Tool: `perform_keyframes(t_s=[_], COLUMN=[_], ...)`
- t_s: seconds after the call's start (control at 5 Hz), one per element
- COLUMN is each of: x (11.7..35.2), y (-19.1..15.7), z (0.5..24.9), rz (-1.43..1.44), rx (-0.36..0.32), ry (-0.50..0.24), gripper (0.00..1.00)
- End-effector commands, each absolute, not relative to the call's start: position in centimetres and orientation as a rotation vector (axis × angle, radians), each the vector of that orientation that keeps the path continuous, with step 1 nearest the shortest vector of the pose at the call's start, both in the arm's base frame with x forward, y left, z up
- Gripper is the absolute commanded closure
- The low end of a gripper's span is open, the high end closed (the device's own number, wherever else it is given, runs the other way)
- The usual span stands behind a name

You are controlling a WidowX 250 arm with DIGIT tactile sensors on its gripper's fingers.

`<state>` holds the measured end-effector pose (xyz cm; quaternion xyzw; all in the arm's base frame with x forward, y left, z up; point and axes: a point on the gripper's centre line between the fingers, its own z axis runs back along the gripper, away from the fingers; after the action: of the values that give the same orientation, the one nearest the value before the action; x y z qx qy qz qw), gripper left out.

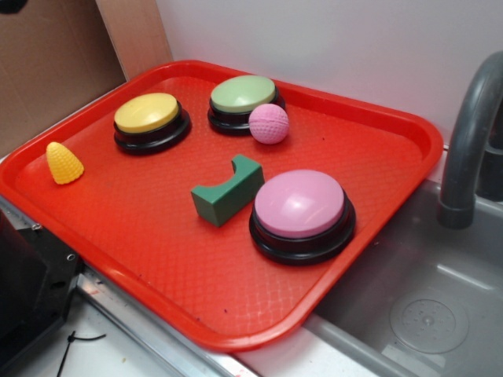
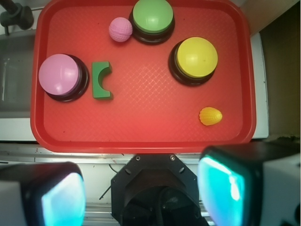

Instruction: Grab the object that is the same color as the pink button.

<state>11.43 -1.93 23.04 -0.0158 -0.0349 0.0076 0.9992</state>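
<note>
Overhead, the red tray point(image 2: 141, 127) held the pink button point(image 2: 60, 75) at nine o'clock, the pink ball point(image 2: 120, 29) at eleven (touching the green button point(image 2: 152, 15)). Hand point(image 2: 141, 188) fingers stood apart, empty.

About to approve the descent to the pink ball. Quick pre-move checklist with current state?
1. Target identified: pink ball matches the pink button in colour: ok.
2. Tool open, nothing between its pads: ok.
3. Tool above the ball: not ok; it sits over the near edge of the red tray, with the ball at the far side.
4. Room around the ball: not ok; it lies right beside the green button, and contact cannot be told.
5. Path clear: the green block and yellow button lie to either side: ok.
</note>
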Motion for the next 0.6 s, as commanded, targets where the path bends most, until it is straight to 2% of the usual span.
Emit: perform_keyframes(t_s=[0.0,0.2,0.4], x=[15.5,18.0,21.2], y=[-1.6,-1.6,-1.6], z=[21.6,20.3,18.3], rz=[0.262,0.416,0.603], rx=[-0.075,-0.043,-0.047], ry=[-0.098,-0.127,-0.190], gripper=[0.00,0.00,0.00])
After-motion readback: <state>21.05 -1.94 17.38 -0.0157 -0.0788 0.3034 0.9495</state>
